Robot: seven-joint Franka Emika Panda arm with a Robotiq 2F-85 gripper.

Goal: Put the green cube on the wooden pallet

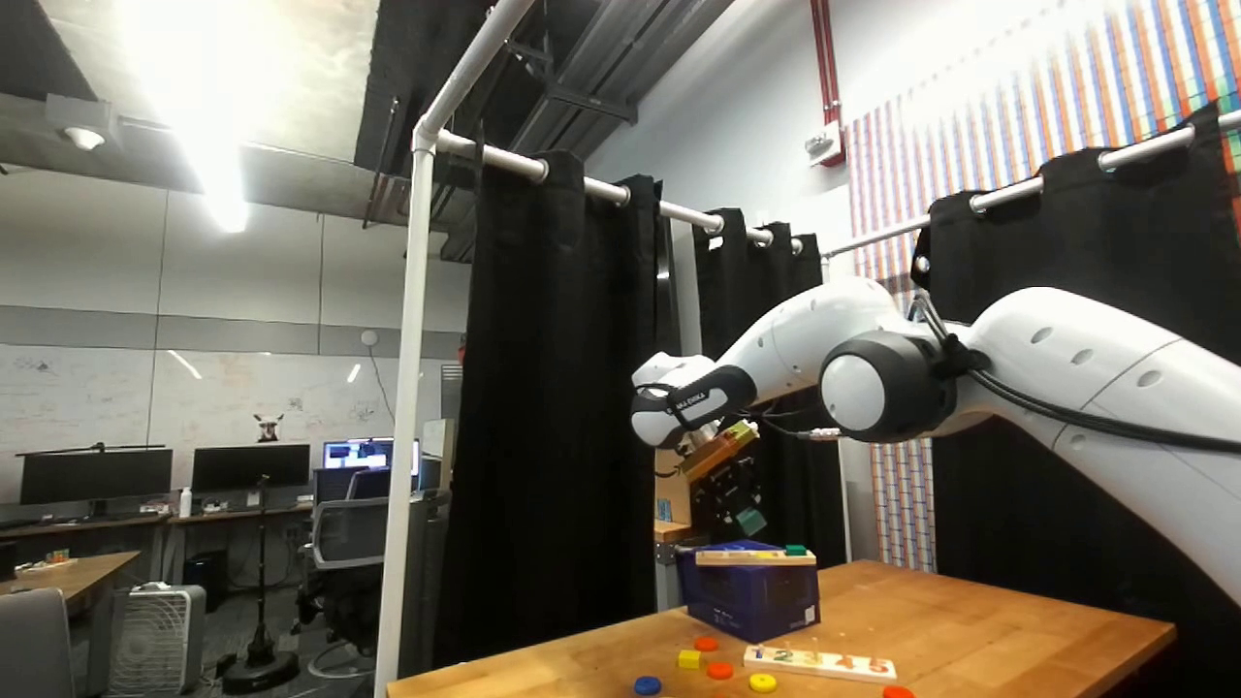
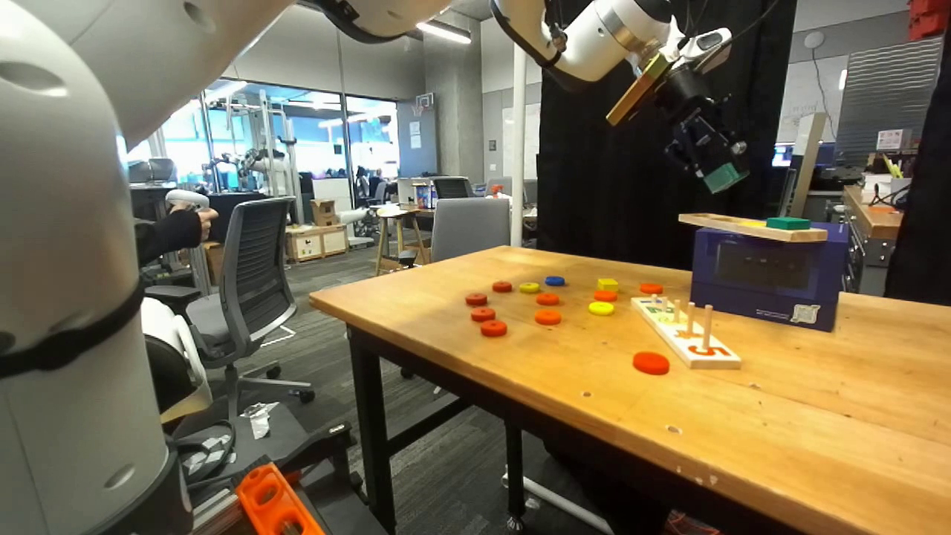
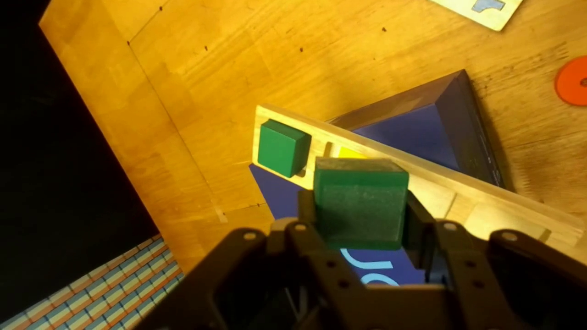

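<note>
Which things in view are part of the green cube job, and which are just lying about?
Job:
green cube, held in the gripper
wooden pallet
blue box, only as the pallet's stand

Lying about:
second green block and yellow piece, both on the pallet
numbered peg board
loose yellow cube
loose coloured discs

Overhead: white ceiling light strip [image 2: 446, 32], 12 o'clk, in an ext. view
Glazing: dk-framed glass panes [image 2: 319, 122], 10 o'clk
Underfoot: dk grey streaked flooring [image 2: 323, 357], 8 o'clk
Seating: dk mesh-back office chair [image 2: 256, 275], 9 o'clk
</note>
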